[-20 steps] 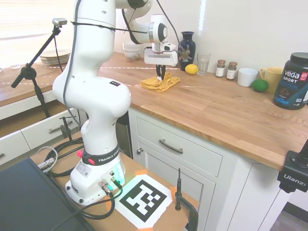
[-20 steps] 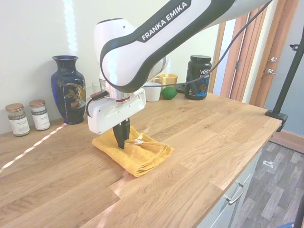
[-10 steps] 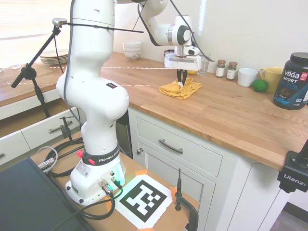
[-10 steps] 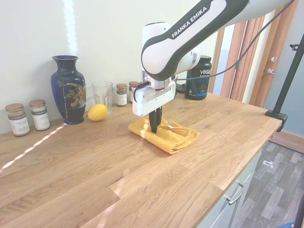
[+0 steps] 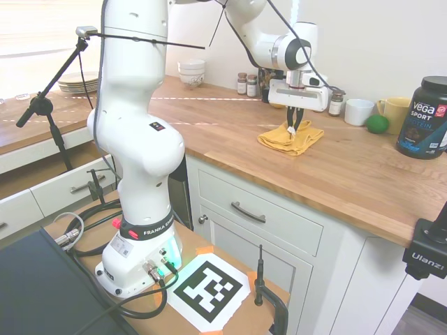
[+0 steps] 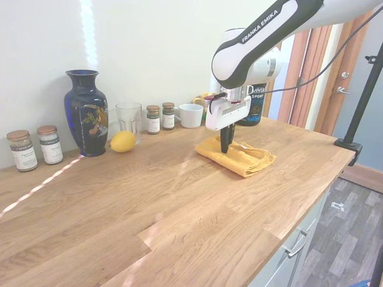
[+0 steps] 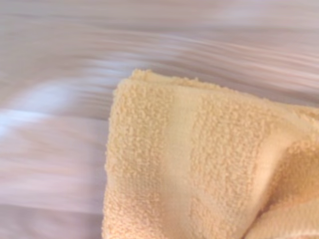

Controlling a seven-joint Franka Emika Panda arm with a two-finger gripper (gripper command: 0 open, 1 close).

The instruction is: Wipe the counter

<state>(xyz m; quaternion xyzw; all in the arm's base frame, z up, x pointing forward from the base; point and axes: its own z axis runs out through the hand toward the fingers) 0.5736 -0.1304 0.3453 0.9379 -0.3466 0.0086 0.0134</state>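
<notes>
My white arm (image 6: 263, 27) carries the white lettering "FRANKA EMIKA" along its upper link, and "FRANKA EMIKA" shows partly on the dark band at my base (image 5: 144, 232). A black tub (image 5: 424, 117) on the counter (image 5: 335, 164) reads "Vega SPORT". A black clamp (image 5: 424, 249) reads "Ulanzi".

Dark blue vase (image 6: 87, 112), lemon (image 6: 122, 142), drinking glass (image 6: 128, 119), spice jars (image 6: 160, 117), white mug (image 6: 191, 115), protein tub (image 5: 425, 117)
</notes>
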